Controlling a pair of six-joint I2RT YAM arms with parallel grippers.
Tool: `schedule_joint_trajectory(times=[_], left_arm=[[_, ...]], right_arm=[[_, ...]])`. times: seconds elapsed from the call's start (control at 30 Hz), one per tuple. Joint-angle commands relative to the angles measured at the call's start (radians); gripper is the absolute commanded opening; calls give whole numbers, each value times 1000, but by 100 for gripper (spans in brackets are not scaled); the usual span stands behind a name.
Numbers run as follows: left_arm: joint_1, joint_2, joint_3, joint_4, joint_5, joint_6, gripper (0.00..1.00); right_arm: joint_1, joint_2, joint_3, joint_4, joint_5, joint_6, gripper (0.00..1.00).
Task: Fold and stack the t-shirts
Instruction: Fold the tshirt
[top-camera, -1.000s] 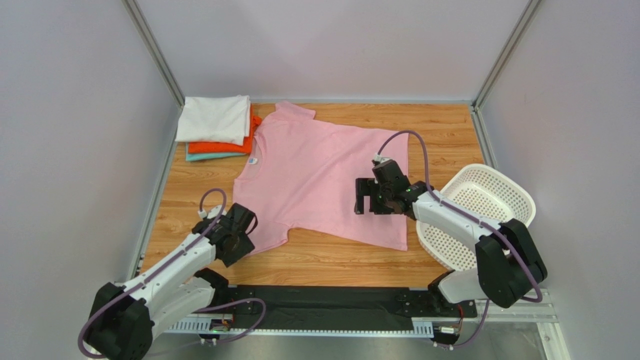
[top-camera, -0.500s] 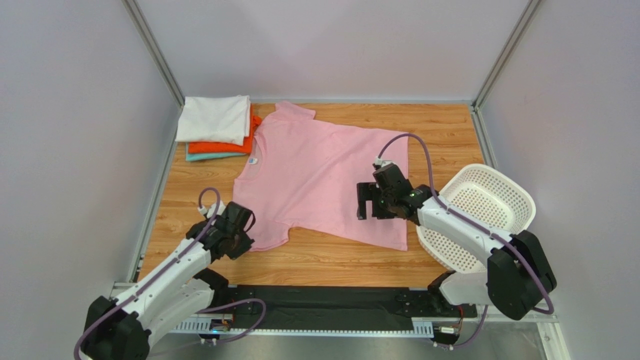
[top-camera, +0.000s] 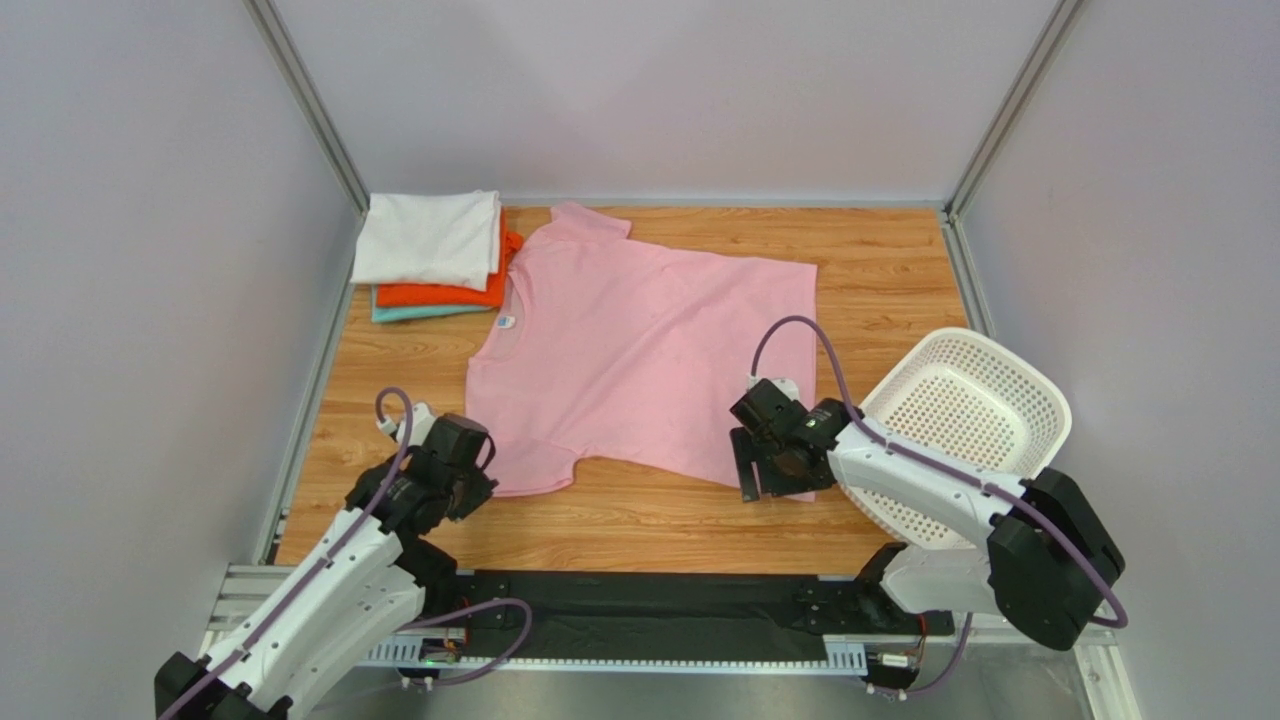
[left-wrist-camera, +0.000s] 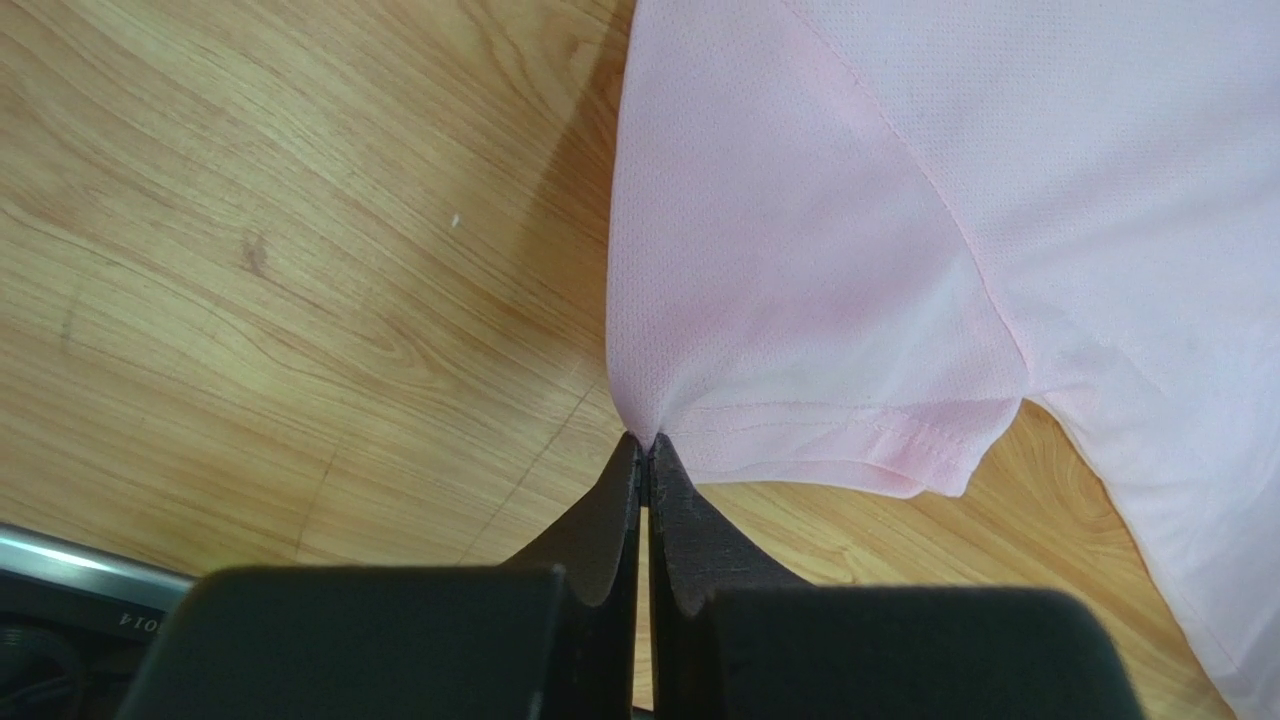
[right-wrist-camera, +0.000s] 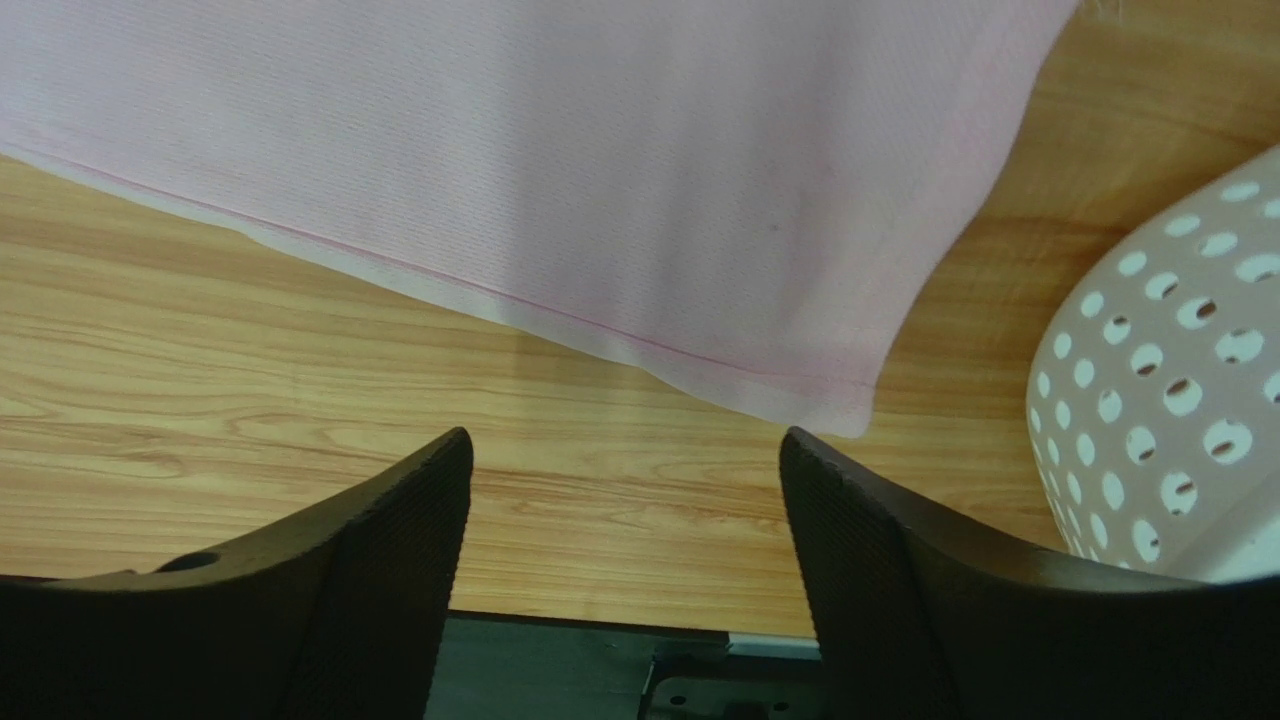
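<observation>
A light pink t-shirt (top-camera: 631, 353) lies spread flat on the wooden table. My left gripper (top-camera: 475, 477) is shut on the corner of its near-left sleeve (left-wrist-camera: 812, 345), the cloth pinched at the fingertips (left-wrist-camera: 649, 446). My right gripper (top-camera: 769, 468) hangs open just above the table at the shirt's near-right hem corner (right-wrist-camera: 819, 393), nothing between its fingers (right-wrist-camera: 624, 450). At the back left sits a folded stack: a white t-shirt (top-camera: 431, 237) on an orange-red one (top-camera: 451, 294) on a teal one (top-camera: 418, 314).
A white perforated basket (top-camera: 969, 428) lies tilted at the right edge, close to my right gripper, its wall (right-wrist-camera: 1187, 375) visible in the right wrist view. The black base rail (top-camera: 646, 608) runs along the near edge. Grey walls enclose the table.
My left gripper closed on the sleeve corner and rose slightly. My right gripper moved from over the shirt's middle to its near-right hem corner, its jaws narrowing a little.
</observation>
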Motion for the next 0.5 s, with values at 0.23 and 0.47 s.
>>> schedule_joint_trajectory(times=[0.23,0.47], left_arm=[[1,22,18,-11,-56,16,0],[1,23,27,-9,-63,9,0]], right_arm=[[-53,71,-1,-51,90,44,55],[-67,117,11,-15,84,0,50]])
